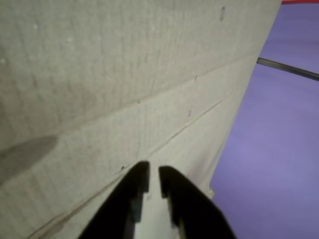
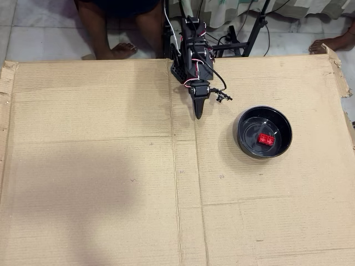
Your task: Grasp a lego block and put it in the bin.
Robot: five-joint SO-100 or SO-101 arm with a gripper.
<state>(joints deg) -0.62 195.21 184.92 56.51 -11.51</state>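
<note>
Claw nearly closed, empty, above corrugated cardboard; studded red lego block inside glossy round bin.

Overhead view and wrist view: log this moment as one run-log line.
small red plastic lego block: inside round glossy black bowl | gripper: empty, fingers nearly together, over bare cardboard sheet, apart from bowl

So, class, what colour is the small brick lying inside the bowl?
Bright red: the lego block shows best in the overhead view, against the glossy black bowl.
</note>
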